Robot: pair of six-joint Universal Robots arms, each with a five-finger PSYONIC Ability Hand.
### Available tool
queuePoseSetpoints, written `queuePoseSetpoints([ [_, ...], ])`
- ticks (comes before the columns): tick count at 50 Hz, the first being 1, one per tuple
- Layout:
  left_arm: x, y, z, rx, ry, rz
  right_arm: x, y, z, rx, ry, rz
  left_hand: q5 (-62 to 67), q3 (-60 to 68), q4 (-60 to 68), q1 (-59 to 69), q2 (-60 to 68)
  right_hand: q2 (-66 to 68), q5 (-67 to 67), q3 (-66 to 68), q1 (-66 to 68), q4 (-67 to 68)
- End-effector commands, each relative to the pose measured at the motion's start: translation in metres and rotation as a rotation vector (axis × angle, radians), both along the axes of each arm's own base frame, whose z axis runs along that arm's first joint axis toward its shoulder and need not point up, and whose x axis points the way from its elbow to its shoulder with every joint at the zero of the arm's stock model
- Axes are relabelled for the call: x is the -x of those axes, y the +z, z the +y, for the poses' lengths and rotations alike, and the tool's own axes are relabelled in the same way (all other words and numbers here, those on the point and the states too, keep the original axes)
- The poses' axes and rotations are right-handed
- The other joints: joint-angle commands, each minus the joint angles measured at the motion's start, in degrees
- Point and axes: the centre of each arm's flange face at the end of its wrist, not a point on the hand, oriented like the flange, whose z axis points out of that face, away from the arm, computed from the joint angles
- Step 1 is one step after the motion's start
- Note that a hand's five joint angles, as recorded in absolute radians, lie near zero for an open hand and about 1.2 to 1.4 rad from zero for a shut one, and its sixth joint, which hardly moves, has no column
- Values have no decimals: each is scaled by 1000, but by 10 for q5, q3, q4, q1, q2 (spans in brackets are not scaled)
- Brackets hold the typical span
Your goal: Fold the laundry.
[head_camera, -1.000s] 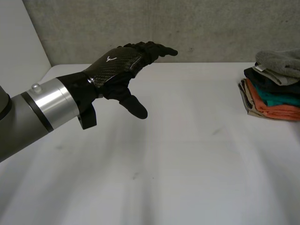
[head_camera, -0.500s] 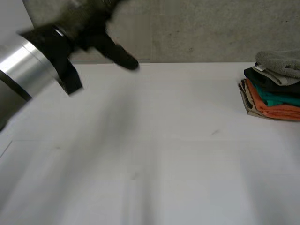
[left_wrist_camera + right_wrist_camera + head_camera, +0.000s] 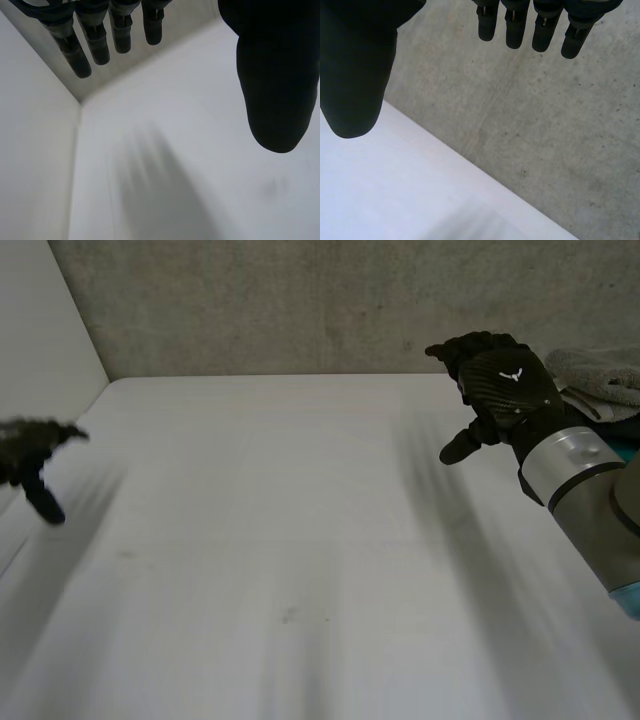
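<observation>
Empty-handed at the white table (image 3: 300,540): the robot's left hand (image 3: 28,452), which a second earlier had reached out over the table's middle-left, had swung away to the nine o'clock edge. Its fingers (image 3: 100,45) hung straight and apart from the thumb, holding nothing. In the same second the right hand (image 3: 500,390) had come in at about two o'clock, where no arm had been before. Its fingers (image 3: 515,30) were likewise straight and spread, clear of any cloth and pointing toward the concrete wall (image 3: 300,300).

The stack of folded laundry (image 3: 605,370) stood where it had been, at the table's three o'clock edge. The grey piece on top was in plain sight, while the right arm now crossed in front of the pieces under it. No loose garment lay on the open surface between the hands.

With the pile squared off and nothing spread out for folding, the swap of arms suggested either a finished load or a wait for the next piece. Whether the right hand was bound for the stack could not be judged from where it hung.
</observation>
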Motion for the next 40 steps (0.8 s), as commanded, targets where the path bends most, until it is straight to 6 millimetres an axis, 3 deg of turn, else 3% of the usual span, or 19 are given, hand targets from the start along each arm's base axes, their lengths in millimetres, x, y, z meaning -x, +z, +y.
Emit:
queuePoseSetpoints([
  [1, -20, -59, 3, -215, -108, -248, 1, -2, -6, 50, -45, 33, -28, -21, -15, 5, -16, -19, -27, -19, -32, -20],
  [3, -25, -70, 3, -250, -131, -302, 0, -3, -7, 54, -50, 34, -28, -21, -15, 5, -16, -19, -27, -19, -32, -20],
  [8, -27, -72, -11, -200, -109, -307, 0, -7, -8, 45, -48, 36, -28, -21, -15, 5, -16, -19, -27, -19, -32, -20],
  [15, -22, -56, -49, 69, 48, -128, 0, -13, -10, 33, -64, 41, -28, -21, -15, 5, -16, -19, -27, -19, -32, -20],
  [23, -14, -35, -57, 221, 144, -79, 9, -13, -20, 43, -121, 32, -28, -21, -15, 5, -16, -19, -27, -19, -32, -20],
  [31, -7, -15, -44, 224, 161, -3, 15, -4, -24, 64, -143, 24, -28, -21, -15, 5, -16, -19, -27, -19, -32, -20],
  [35, 14, 3, -22, 191, 98, 110, 18, 8, -24, 88, -151, 4, -28, -21, -15, 5, -16, -19, -27, -19, -32, -20],
  [40, 50, 47, 17, 205, -24, 288, 25, 32, -23, 77, -161, -46, -28, -21, -15, 5, -16, -19, -27, -19, -32, -20],
])
